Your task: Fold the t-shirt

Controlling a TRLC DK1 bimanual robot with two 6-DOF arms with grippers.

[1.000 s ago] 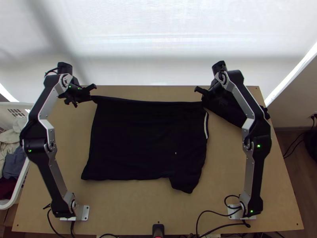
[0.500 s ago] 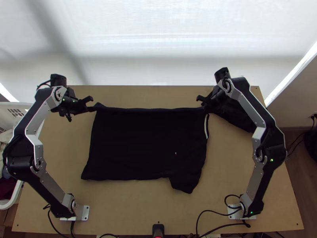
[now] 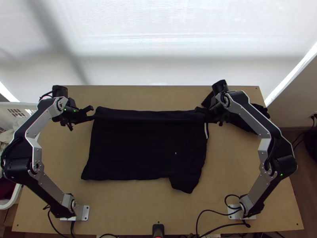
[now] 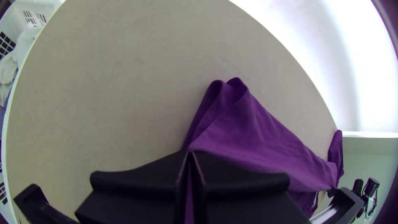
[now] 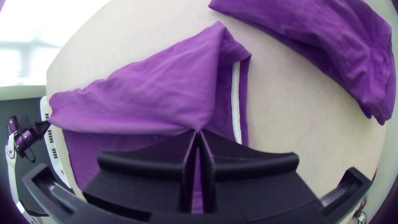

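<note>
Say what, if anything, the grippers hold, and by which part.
The t-shirt: left gripper and right gripper pinch opposite ends of its far flap's free edge.

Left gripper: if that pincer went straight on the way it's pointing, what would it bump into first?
The left gripper would most likely meet more of the t-shirt, whose cloth it is pinching. How high it hangs above the table is unclear.

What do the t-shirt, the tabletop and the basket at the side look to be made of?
T-shirt: thin, matte fabric, possibly cotton jersey; it drapes in soft folds.
Tabletop: probably wood or wood-based board; plain light tan, low sheen.
Basket: likely moulded plastic, white and smooth, with neat slots through its wall.
</note>
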